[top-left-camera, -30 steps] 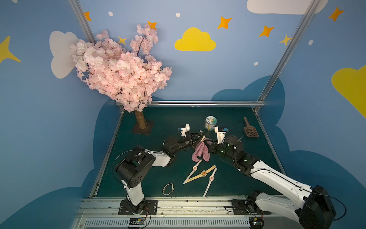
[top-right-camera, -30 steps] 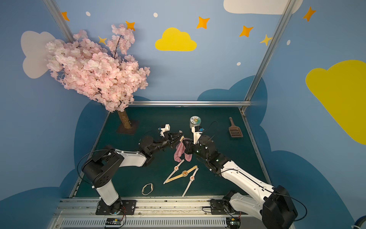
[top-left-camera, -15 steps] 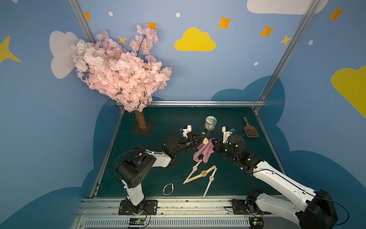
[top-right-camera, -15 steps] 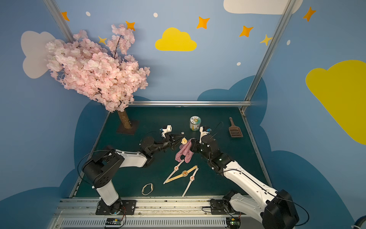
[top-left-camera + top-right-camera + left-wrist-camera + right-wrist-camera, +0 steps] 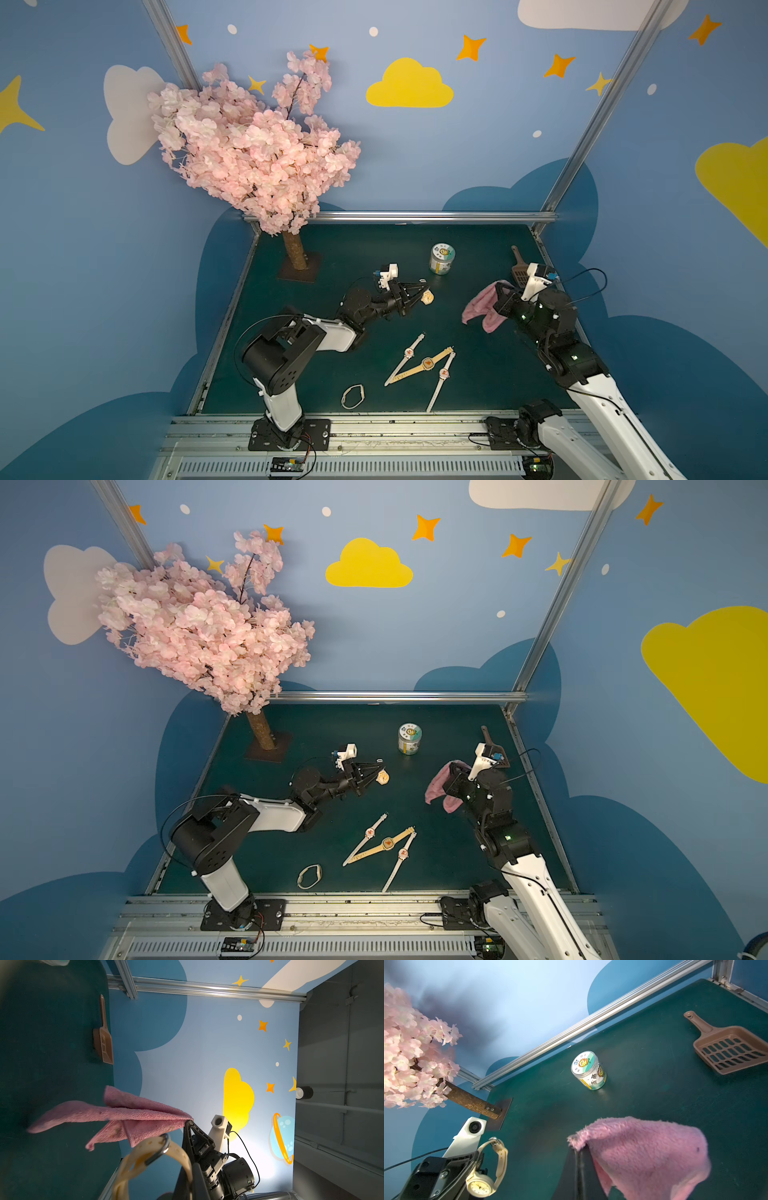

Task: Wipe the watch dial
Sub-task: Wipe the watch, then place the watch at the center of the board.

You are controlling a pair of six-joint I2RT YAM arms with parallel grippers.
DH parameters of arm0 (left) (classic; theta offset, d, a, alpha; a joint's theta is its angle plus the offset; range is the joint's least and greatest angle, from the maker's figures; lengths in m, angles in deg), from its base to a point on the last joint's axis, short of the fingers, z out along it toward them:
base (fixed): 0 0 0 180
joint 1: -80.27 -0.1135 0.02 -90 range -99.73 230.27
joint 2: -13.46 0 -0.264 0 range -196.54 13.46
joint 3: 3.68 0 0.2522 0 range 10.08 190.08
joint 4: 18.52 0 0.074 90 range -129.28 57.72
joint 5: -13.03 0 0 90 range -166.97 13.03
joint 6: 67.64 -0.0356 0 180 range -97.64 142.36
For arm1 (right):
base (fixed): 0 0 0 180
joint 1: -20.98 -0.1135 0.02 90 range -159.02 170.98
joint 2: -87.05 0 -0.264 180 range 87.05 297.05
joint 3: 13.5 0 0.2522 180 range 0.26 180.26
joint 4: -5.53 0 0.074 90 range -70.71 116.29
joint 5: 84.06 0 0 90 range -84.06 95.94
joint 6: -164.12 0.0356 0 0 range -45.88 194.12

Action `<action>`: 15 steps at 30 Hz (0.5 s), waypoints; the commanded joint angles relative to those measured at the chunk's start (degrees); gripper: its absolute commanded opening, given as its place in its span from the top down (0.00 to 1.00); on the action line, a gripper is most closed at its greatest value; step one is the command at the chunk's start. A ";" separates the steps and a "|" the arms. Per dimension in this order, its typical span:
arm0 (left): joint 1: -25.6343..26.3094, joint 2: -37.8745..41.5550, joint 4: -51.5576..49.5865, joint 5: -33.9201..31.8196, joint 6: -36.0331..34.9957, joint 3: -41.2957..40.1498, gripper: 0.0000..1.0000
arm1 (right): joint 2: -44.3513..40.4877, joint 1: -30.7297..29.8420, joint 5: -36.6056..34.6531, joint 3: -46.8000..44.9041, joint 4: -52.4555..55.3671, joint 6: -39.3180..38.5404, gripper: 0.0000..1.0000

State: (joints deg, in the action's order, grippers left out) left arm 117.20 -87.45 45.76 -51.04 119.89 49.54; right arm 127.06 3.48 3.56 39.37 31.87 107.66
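- Currently, left claw is clamped on watch, just robot-side of jar.
- Likewise, right claw is clamped on pink cloth, right of jar, apart from watch.

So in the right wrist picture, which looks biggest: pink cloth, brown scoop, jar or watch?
1. pink cloth
2. brown scoop
3. jar and watch look about alike; the watch is nearer the camera, so unranked.

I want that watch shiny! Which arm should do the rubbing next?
Probably right: the right gripper is shut on the pink cloth; the left gripper is shut on the watch, so it can only hold the dial steady.
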 commanded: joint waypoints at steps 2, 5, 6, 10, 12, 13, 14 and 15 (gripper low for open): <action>-0.90 1.24 2.03 1.52 -0.08 -1.11 0.97 | -2.65 2.29 4.11 -2.53 4.67 -0.29 1.00; -1.50 0.51 2.07 0.45 1.56 -2.74 0.97 | -3.40 3.42 3.95 -9.01 4.93 3.96 1.00; -1.76 -0.16 2.06 0.28 2.34 -3.34 0.97 | -3.12 3.84 4.08 -11.73 4.84 5.62 1.00; -2.71 -2.12 2.03 -0.02 2.86 -5.80 0.97 | -3.03 4.48 5.77 -20.35 1.55 10.94 1.00; -3.62 -3.01 1.92 -0.29 2.65 -7.20 0.97 | -4.24 4.59 5.46 -22.56 1.07 11.80 1.00; -4.07 -3.51 2.03 -0.08 2.87 -7.62 0.97 | -4.80 4.74 5.32 -22.68 1.27 11.67 1.00; -4.68 -4.03 2.03 0.29 2.92 -7.97 0.97 | -5.40 4.92 5.04 -22.50 1.69 11.16 1.00; -5.22 -4.44 2.00 0.62 2.92 -8.20 0.97 | -5.68 5.09 4.80 -22.10 2.27 10.66 1.00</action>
State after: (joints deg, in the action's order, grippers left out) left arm 113.29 -90.64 46.16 -51.02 122.58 41.89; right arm 123.26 8.05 8.37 15.70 35.41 117.26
